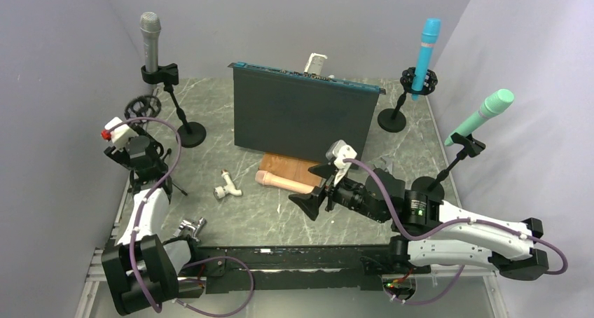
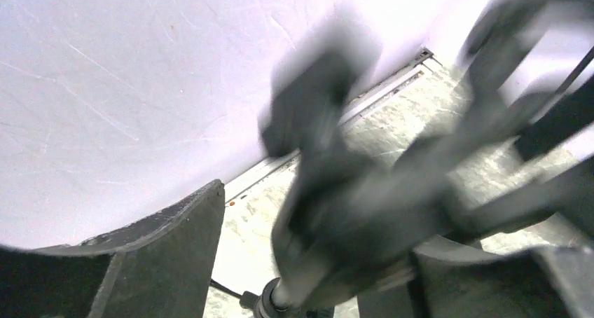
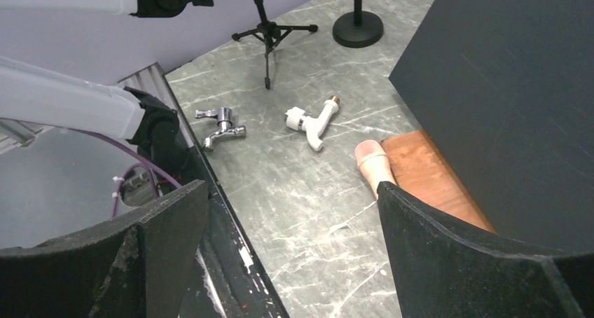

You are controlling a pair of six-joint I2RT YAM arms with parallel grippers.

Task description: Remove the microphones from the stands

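Note:
A grey microphone stands upright in a clip stand at the back left. A blue microphone and a green microphone sit in stands on the right. A peach microphone lies on the table and also shows in the right wrist view. My left gripper is open around a small black tripod stand with an empty ring holder. My right gripper is open and empty above the table, beside the peach microphone.
A dark upright panel stands mid-table with a wooden board at its foot. A white tap and a chrome tap lie on the table's left front. Purple walls close in on both sides.

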